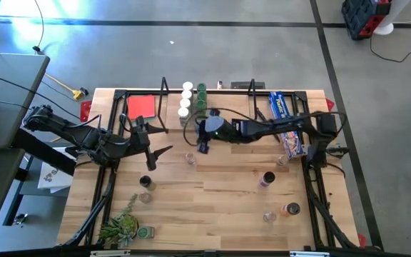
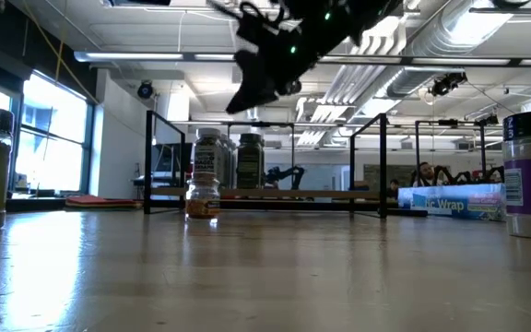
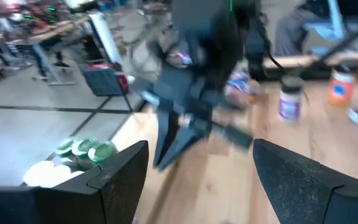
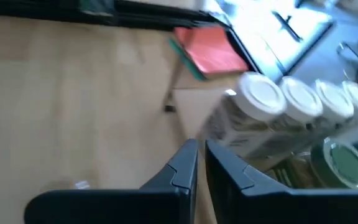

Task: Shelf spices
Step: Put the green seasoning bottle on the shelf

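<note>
The shelf (image 1: 164, 91) stands at the table's far edge, with white-topped jars (image 1: 186, 98) and green-topped jars (image 1: 201, 93) in rows on its board. Other spice jars stand loose on the table: a clear one (image 1: 190, 158), a black-topped one (image 1: 145, 181) and a dark-topped one (image 1: 267, 178). My right gripper (image 1: 203, 146) hangs in the air just near of the shelf, shut and empty. In its wrist view (image 4: 201, 165) the white tops (image 4: 261, 96) lie right ahead. My left gripper (image 1: 159, 151) is open, left of the clear jar, holding nothing (image 3: 201, 180).
A long blue box (image 1: 285, 121) lies under the right arm at the table's right. A red square (image 1: 141, 107) sits left of the shelf. A green plant (image 1: 120, 225) and a green-topped jar (image 1: 145, 232) stand at the near left corner. More jars (image 1: 291, 209) stand near right.
</note>
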